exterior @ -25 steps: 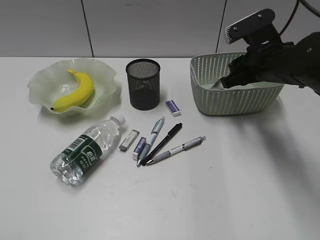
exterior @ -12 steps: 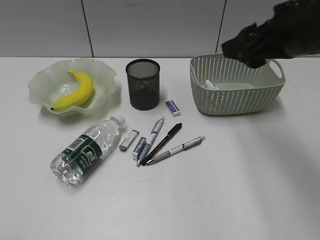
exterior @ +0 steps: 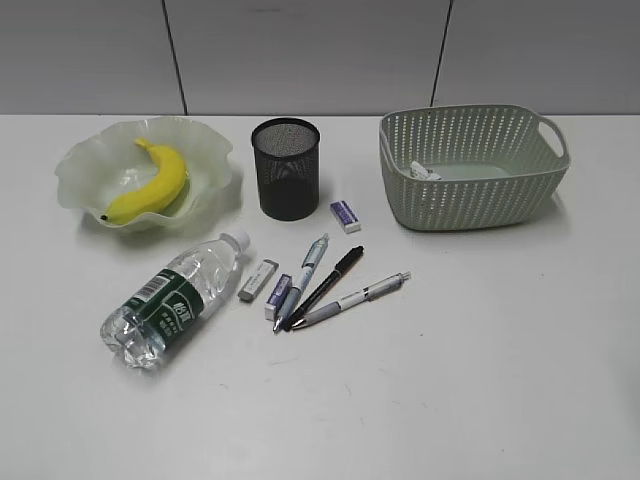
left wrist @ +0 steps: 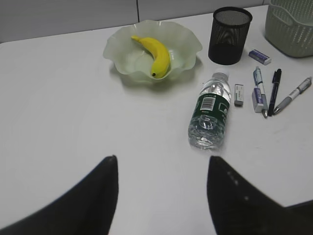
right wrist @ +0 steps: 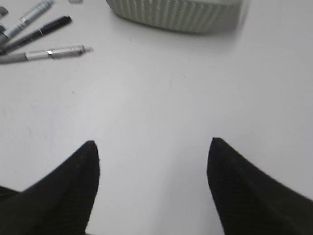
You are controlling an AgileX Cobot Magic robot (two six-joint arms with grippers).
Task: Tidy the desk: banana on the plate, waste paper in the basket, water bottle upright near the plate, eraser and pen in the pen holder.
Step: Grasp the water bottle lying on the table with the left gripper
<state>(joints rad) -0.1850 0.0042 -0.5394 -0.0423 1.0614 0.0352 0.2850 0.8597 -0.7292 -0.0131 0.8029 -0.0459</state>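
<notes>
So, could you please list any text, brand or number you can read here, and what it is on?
None can be read.
Water bottle label: white print and a barcode, too small.
Erasers: purple sleeves, print blurred.
Pens: no legible marking.

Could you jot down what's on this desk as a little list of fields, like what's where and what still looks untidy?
banana: lying in the plate
waste paper: inside the basket
water bottle: on its side on the desk
pen holder: upright, looks empty
pens: three, loose on the desk
erasers: three, loose on the desk
left gripper: open, holding nothing
right gripper: open, holding nothing
</notes>
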